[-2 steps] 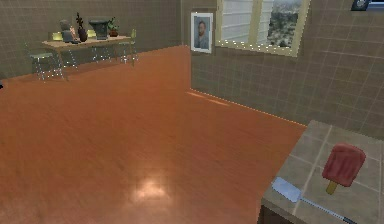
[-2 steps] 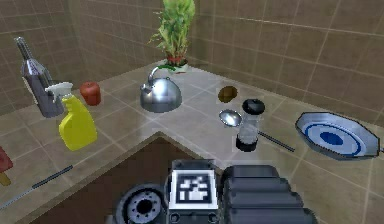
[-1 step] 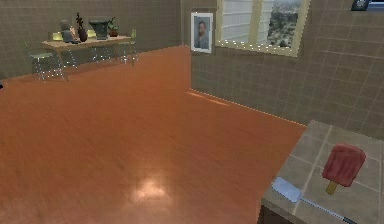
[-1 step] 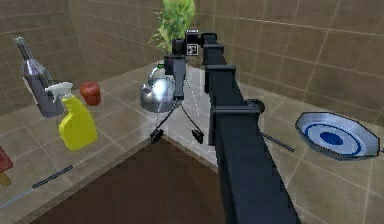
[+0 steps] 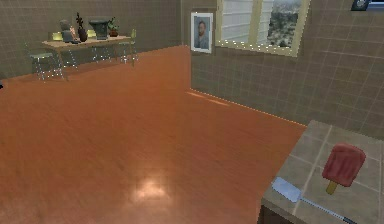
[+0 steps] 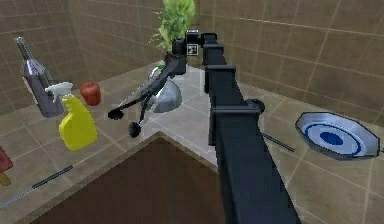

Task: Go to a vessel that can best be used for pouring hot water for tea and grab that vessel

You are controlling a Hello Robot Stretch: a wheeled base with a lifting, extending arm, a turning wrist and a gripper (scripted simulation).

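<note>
Arm side view, near to far: my arm [image 6: 240, 140] runs up from the bottom edge over the tiled counter [image 6: 330, 190]. A thin dark utensil [image 6: 45, 180] lies near the counter's front edge on the left. A blue and white plate [image 6: 335, 135] sits on the right, well apart from the arm.

The yellow spray bottle [image 6: 72, 120] stands upright left of centre. Behind it are a red round thing [image 6: 92, 93] and a grey glass bottle [image 6: 35, 78], which leans in the picture.

My gripper [image 6: 128, 116] reaches left and down from the arm's far end. The kettle [image 6: 168, 97], a silver domed vessel, stands on the counter right at and behind the gripper, between the spray bottle and the arm. I can't tell if the fingers touch it or if I'm holding anything. I can't tell the jaw state either.

A green plant [image 6: 176, 20] stands just behind the kettle, against the tiled wall [image 6: 300, 40].

Forward view: the counter corner [image 5: 320, 140] is at bottom right, with a red flat thing on a pale stick [image 5: 342, 165] lying on it. Bare orange wood floor [image 5: 120, 120] stretches beyond. At far left is a table [image 5: 88, 42] with chairs [image 5: 45, 62] under it and small items on top, too small to name. A framed picture [image 5: 202, 32] hangs on the far wall beside a window [image 5: 262, 22].
</note>
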